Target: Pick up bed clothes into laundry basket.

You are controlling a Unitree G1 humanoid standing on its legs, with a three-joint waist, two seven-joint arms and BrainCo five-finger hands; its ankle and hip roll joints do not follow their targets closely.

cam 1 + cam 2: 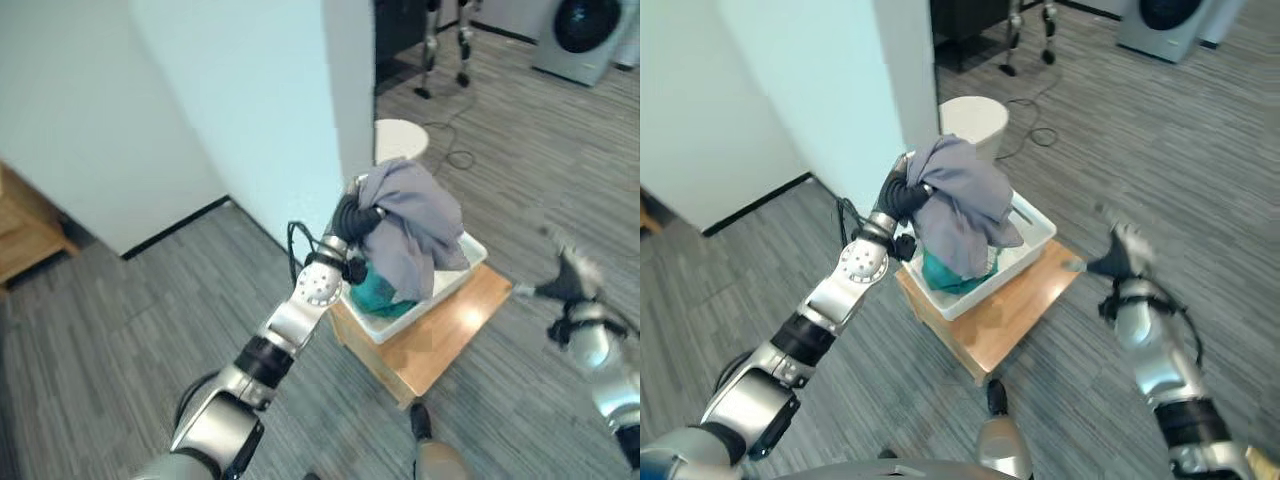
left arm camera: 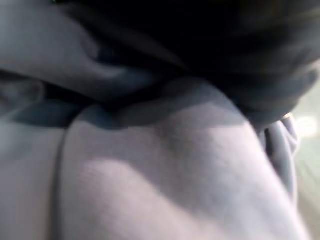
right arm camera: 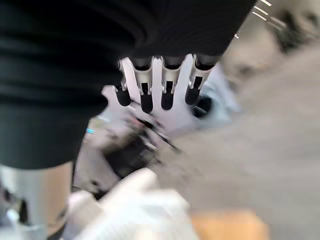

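- While the left hand [image 1: 357, 217] gripped it, a soft grey garment [image 1: 415, 228] hung in loose folds, bunched at the top where the fingers curled round it
- The grey garment drooped over a white laundry basket [image 1: 458, 276], its lower edge reaching down to the basket's inside, with a teal cloth [image 1: 380, 291] lying in the basket beneath it
- The basket sat on a low wooden table [image 1: 462, 327], near a white wall corner and a round white stool [image 1: 401, 138]
- The left arm reached up and forward from the lower left, the dark-covered hand raised at the basket's near left rim
- The left wrist view showed grey fabric pressed close against the hand
- The right hand [image 1: 1124, 252] was held apart to the right of the table, over grey striped floor; in its wrist view the fingers [image 3: 167, 93] were straight and spread, holding nothing
- The garment's long axis ran roughly top to bottom, from the gripped bunch down to the basket, leaning slightly right
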